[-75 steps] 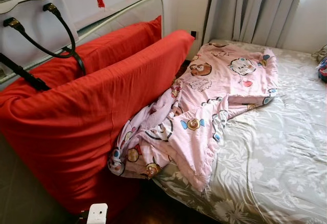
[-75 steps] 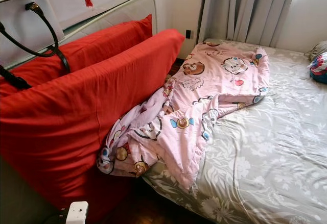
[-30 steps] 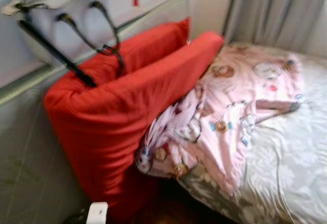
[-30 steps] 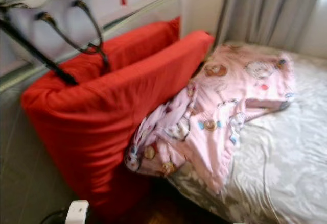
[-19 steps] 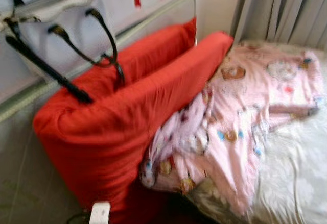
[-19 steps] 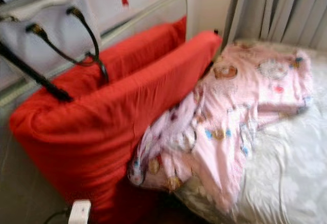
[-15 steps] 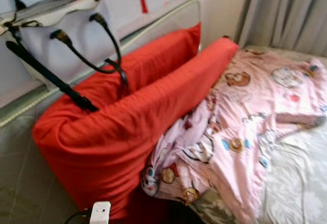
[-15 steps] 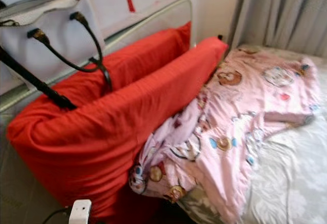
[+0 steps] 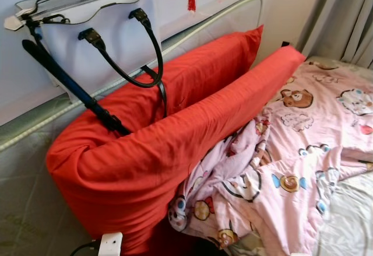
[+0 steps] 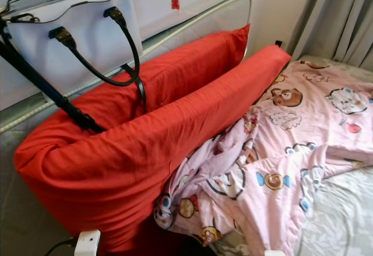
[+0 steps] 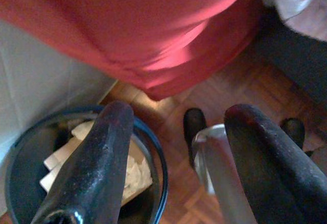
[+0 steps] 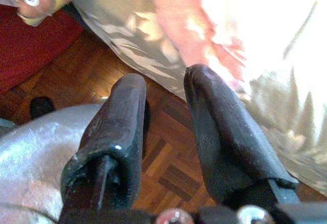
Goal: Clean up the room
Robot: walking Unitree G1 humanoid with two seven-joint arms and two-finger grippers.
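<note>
1. Red is taking up more of the head views now than a couple of seconds ago: the camera has been swinging toward the robot's left and moving in, so the folded red cushion and the white handbag with black handles are looming larger, while the far side of the bed is slipping out of frame. The things themselves are not shifting; the robot is.
2. I am judging that it is still approaching and has not begun handling anything; the rumpled pink blanket looks like the likely thing to tidy.
3. The blanket is lying crumpled on the bed, its bunched end pressing against the red cushion and drooping over the bed's edge toward the floor.
4. The left tool is hanging low with fingers spread wide and empty, above a dark bin holding crumpled paper on the parquet floor.
5. The right tool is hanging narrowly parted, empty, near the bed's edge, well below the blanket.
</note>
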